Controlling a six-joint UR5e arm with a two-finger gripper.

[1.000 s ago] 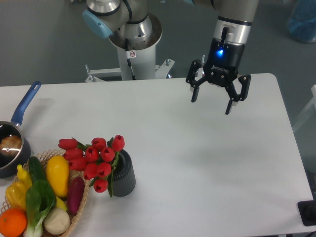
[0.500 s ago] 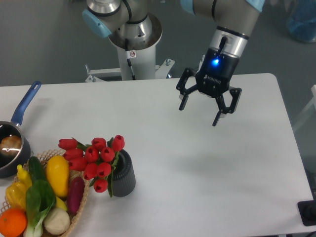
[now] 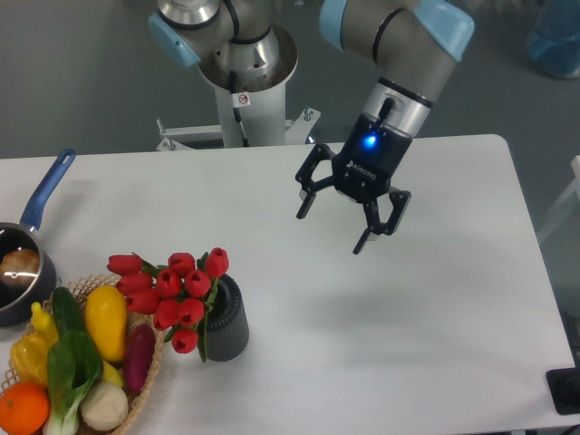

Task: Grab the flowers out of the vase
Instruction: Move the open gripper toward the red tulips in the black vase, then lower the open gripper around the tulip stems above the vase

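Observation:
The flowers, a bunch of red tulips with green leaves, lean out to the left of the vase, a small dark grey ribbed cylinder standing near the table's front left. My gripper hangs above the middle of the table, up and to the right of the vase and well apart from it. Its two black fingers are spread wide with nothing between them.
A wicker basket of vegetables and fruit sits at the front left corner, touching the tulips. A blue-handled saucepan stands at the left edge. The robot's base rises behind the table's far edge.
My gripper has travelled left and downward over the table toward the vase, tilting as it went. It stays open. The flowers and vase have not moved.

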